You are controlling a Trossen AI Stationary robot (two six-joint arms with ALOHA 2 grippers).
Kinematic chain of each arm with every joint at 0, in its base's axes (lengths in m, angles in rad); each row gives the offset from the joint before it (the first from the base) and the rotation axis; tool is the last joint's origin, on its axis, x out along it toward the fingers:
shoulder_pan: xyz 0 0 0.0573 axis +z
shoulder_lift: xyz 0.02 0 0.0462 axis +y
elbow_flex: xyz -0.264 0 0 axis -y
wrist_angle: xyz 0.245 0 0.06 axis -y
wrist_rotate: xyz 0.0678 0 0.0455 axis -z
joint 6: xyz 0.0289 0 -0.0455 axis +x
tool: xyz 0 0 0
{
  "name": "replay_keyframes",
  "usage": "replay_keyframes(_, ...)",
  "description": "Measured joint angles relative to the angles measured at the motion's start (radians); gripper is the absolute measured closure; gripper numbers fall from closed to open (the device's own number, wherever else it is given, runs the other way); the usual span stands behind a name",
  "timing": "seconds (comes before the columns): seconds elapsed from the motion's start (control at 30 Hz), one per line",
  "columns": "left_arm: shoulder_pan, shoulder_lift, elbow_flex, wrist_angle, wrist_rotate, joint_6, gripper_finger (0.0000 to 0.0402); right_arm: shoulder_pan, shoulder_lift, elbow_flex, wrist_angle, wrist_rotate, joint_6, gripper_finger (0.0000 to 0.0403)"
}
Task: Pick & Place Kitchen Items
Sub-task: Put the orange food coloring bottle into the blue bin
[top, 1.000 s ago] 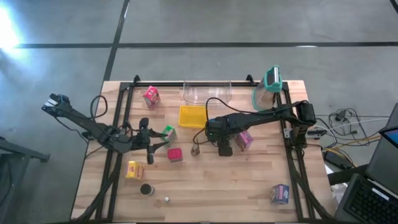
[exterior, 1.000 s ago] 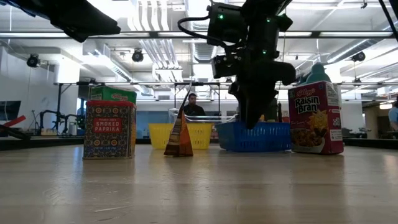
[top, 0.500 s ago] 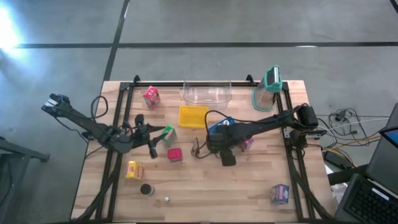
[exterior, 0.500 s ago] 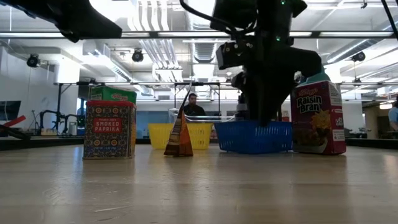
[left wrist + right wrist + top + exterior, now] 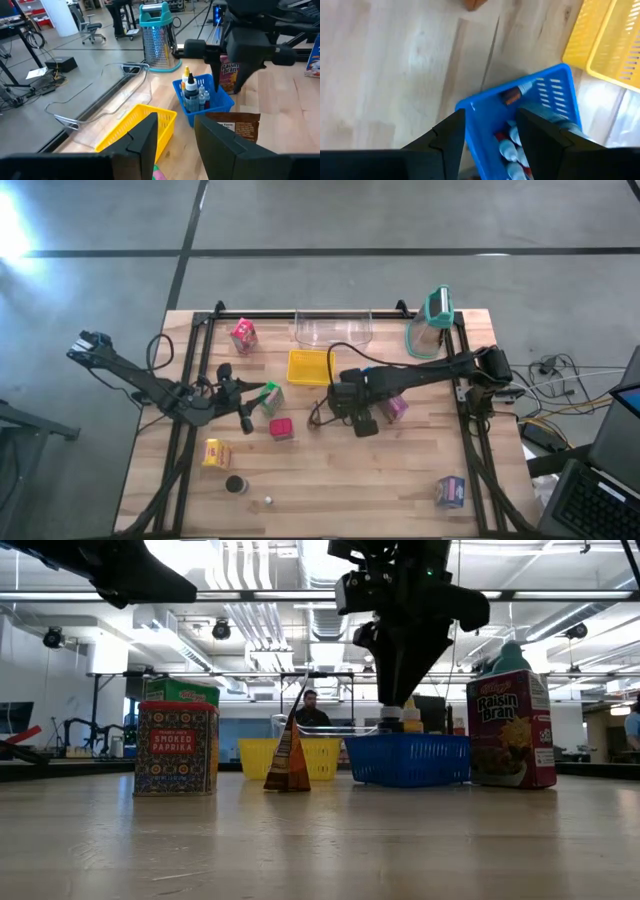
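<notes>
The right claw [image 5: 487,137], fingers parted and empty, hangs above the blue slatted plastic basket [image 5: 555,100] holding small bottles [image 5: 192,92]; the left claw is also parted and empty.

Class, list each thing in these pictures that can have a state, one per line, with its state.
Blue plastic basket: upright, holding small bottles.
Yellow plastic basket: flat on table.
Raisin bran carton: standing upright.
Right gripper: open, above the blue basket.
Left gripper: open, near a green carton.

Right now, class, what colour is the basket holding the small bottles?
Blue; the basket shows best in the left wrist view.
</notes>
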Motion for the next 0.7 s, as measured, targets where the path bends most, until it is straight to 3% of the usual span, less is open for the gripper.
replay_keyframes(0.3, 0.000, 0.000, 0.000, 0.000, 0.000, 0.000, 0.0266, -0.019, 0.000, 0.014, -0.116, 0.116, -0.055, 0.0253)
replay_keyframes(0.7, -0.001, 0.000, 0.000, 0.000, 0.000, 0.000, 0.0266, -0.014, 0.000, 0.012, -0.096, 0.036, -0.138, 0.0234)
